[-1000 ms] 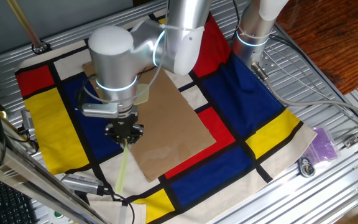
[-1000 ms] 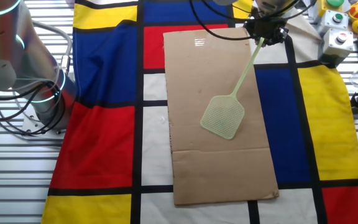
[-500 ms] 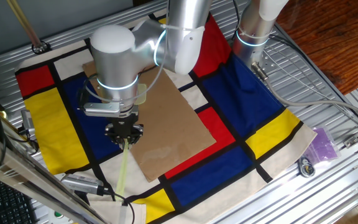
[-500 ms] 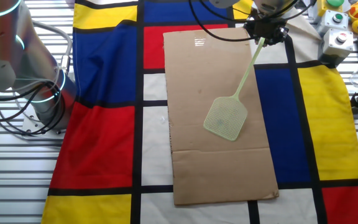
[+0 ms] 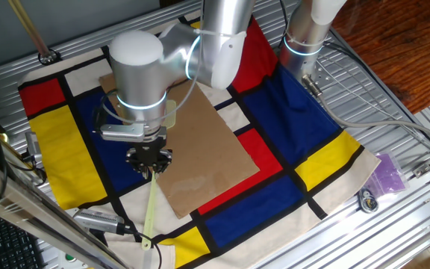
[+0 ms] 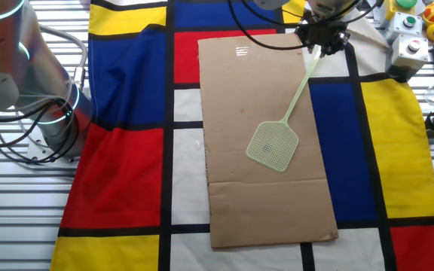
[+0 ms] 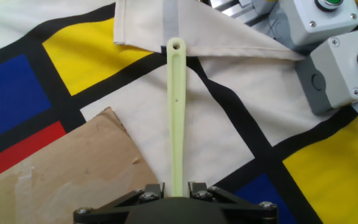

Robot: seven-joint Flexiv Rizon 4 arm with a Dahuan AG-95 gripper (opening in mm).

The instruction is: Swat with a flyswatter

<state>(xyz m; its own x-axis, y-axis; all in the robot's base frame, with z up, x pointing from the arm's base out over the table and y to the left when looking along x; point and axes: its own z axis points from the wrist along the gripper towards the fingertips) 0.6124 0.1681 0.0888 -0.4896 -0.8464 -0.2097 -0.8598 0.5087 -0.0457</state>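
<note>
Over the cardboard sheet (image 6: 266,135), at table centre:

- Item 1, flyswatter (image 6: 285,124). Pale yellow-green plastic, thin handle, small square mesh head. In the other fixed view the handle runs from the gripper at the top, right of centre, down to the head, which sits over the middle of the cardboard. Whether the mesh is pressed flat on the cardboard or just above it cannot be told. In the hand view the handle's free end, with its hanging hole, juts past the fingers over the pale cloth panel.
- Item 2, gripper (image 6: 321,36). Two fingers open narrowly around the swatter's handle, partway along rather than at the tip. The hand view shows the handle loose between them, with gaps at its sides. It hangs just beyond the cardboard's far right corner.
- Item 3, cloth (image 6: 126,165). Red, blue, yellow and cream blocks with black lines; covers the table under the cardboard.
- Item 4, button boxes (image 7: 344,68). Grey, beside the cloth edge, well clear of the swatter head.

Progress, as judged: the grip has been opened and the tool is head-down over the striking surface, which suits letting the swatter go. Left, probably: moving the gripper away from the released swatter.
</note>
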